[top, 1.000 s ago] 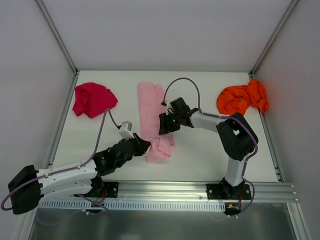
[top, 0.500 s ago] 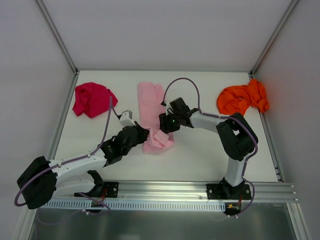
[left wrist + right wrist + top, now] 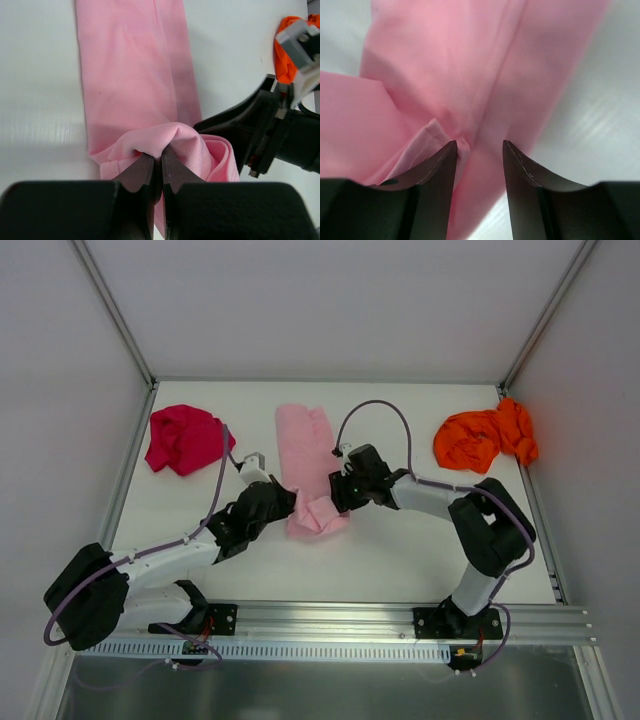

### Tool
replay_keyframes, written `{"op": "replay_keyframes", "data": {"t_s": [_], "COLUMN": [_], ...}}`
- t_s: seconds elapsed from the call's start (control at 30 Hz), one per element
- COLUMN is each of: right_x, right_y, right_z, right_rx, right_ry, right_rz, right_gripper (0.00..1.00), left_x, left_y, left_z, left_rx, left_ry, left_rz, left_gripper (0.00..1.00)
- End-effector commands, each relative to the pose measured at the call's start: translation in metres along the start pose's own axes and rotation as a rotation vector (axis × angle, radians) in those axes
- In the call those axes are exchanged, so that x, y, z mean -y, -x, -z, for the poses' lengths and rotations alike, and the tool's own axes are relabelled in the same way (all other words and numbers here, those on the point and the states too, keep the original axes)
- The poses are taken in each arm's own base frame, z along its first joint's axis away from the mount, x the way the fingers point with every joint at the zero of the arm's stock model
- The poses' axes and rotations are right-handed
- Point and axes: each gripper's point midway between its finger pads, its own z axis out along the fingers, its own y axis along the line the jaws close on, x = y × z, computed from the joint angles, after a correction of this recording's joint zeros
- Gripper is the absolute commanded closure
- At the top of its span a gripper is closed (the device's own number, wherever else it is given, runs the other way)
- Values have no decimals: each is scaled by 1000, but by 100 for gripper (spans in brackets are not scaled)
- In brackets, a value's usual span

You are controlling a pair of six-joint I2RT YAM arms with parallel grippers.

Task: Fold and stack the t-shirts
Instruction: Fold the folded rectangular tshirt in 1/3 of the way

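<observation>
T-shirts in three colours are shown in the top view on the white table [image 3: 400,550]. The pink shirt [image 3: 304,438] is laid as a long strip at the middle. The magenta shirt [image 3: 186,438] is bunched at the far left, and the orange shirt [image 3: 486,438] is bunched at the far right against the wall. The left gripper [image 3: 287,503] and the right gripper [image 3: 337,496] are placed on either side of the strip's doubled near end. Compared with one second earlier, this near end has been carried away from the arm bases and laid over the strip. The left gripper has advanced with it, and the right arm's elbow has shifted to the right.

In the left wrist view, the left gripper [image 3: 161,159] is seen clenched on a raised fold of the pink shirt [image 3: 130,70]. The flat strip is extended beyond the fold. The black body of the right gripper is seen just beside the fold, with part of the orange shirt [image 3: 286,57] behind it.

In the right wrist view, the fingers of the right gripper [image 3: 479,146] are held apart. The pink shirt [image 3: 470,60] is spread beneath and between them, and a small pucker is gathered near the left finger. No cloth is seen pinched there.
</observation>
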Motion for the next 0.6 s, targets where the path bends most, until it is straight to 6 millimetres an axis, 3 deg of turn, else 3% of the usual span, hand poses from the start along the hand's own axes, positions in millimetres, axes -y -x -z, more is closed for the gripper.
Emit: {"op": "replay_keyframes", "data": {"t_s": [0.0,0.03,0.13,0.23,0.57], "right_x": [9,3,17,16,9], "right_y": [44,55,69,78,70], "right_z": [29,42,63,85,80], "right_rx": [214,272,389,479,420], "right_ry": [-102,-101,-212,-218,-174], "right_rz": [69,83,83,85,86], "right_gripper": [55,55,55,53,53], "left_x": [19,19,19,16,19], "left_y": [24,25,26,25,49], "left_z": [-3,-4,-8,-13,-39], "left_rx": [62,62,57,50,81], "left_ry": [-52,-51,-51,-43,22], "left_rz": [15,15,21,26,29], "left_gripper": [100,100,100,100,100]}}
